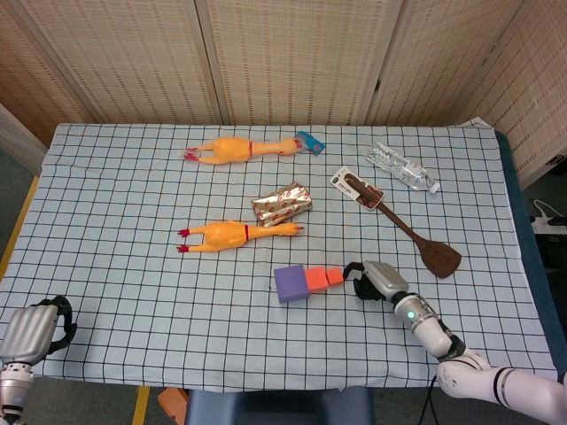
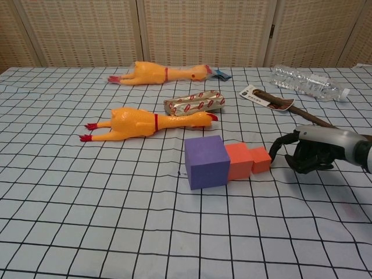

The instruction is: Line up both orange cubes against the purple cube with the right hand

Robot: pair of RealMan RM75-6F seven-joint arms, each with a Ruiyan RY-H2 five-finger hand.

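A purple cube sits on the checked cloth at centre. A larger orange cube lies flush against its right side. A small orange cube follows in the same row, touching the larger one. My right hand rests just right of the small cube, fingers curled in and holding nothing, one fingertip at the cube's right face. My left hand hovers half open at the table's near left corner, seen only in the head view.
Two rubber chickens, a shiny foil packet, a brown spatula and a clear plastic bottle lie behind the cubes. The table's front edge is close to my left hand.
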